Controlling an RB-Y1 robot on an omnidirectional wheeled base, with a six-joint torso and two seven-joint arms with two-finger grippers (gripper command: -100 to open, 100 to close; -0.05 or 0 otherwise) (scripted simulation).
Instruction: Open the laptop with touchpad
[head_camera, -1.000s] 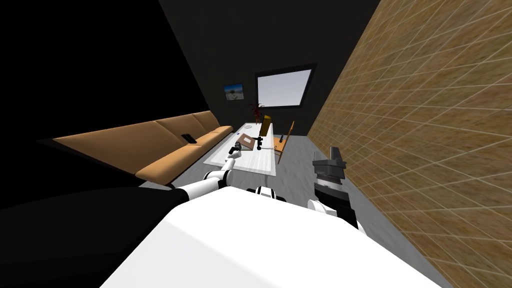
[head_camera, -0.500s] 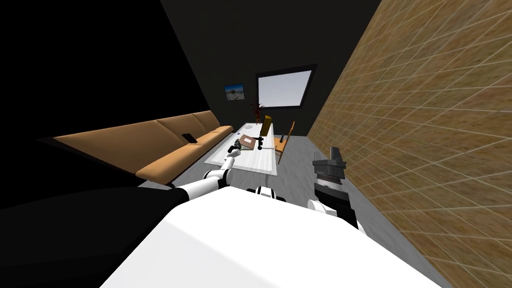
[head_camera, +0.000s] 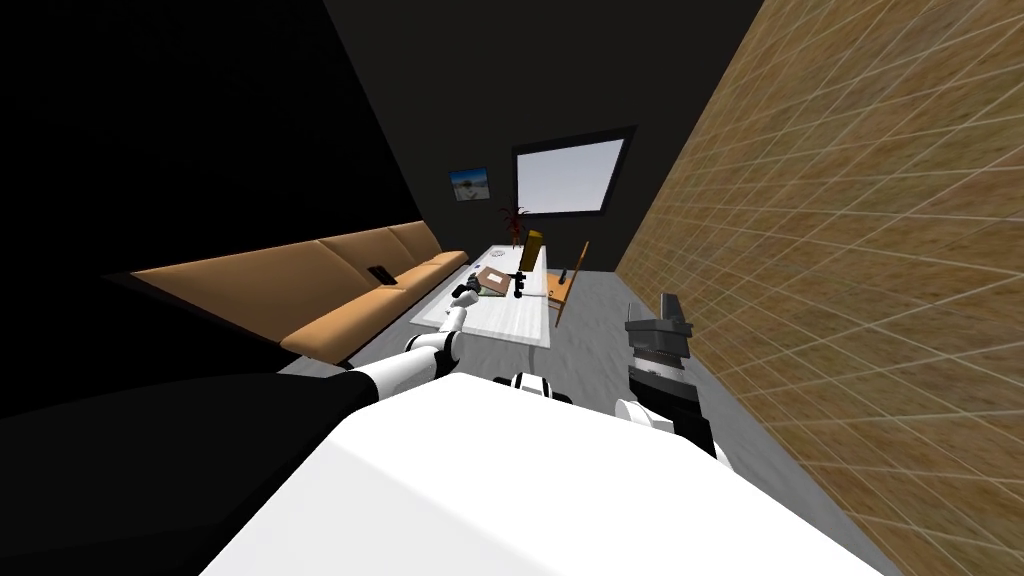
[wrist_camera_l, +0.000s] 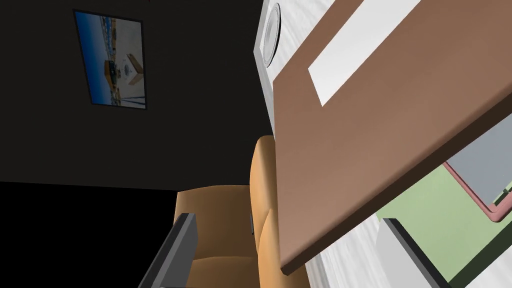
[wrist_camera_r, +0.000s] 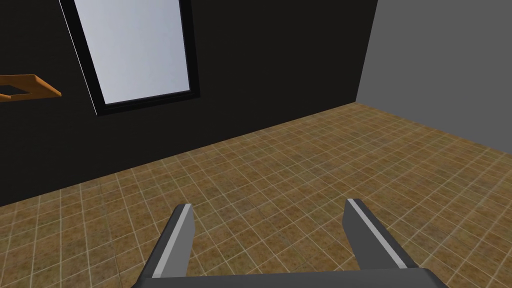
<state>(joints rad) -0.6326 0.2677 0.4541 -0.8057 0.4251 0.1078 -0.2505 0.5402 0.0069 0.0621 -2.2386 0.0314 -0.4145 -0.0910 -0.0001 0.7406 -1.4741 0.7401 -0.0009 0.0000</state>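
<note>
Forward, left gripper (wrist_camera_l: 290, 220) at laptop (wrist_camera_l: 360, 150) — fingers (wrist_camera_l: 180, 245) apart

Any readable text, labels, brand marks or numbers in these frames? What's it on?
None can be read.
Framed picture on the dark wall: a painted scene, no legible lettering.
Brown flat slab: no brand mark; its white rectangle is blank.

A living room in a house.
A long tan sofa (head_camera: 340, 285) runs along at ten o'clock, and a low white tabletop (head_camera: 515, 325) stands beside it at twelve with a wooden chair (head_camera: 572, 280) at one. The dark far wall carries a window (head_camera: 567, 178) and a framed picture (head_camera: 468, 184), with a plant (head_camera: 513, 218) below.
</note>
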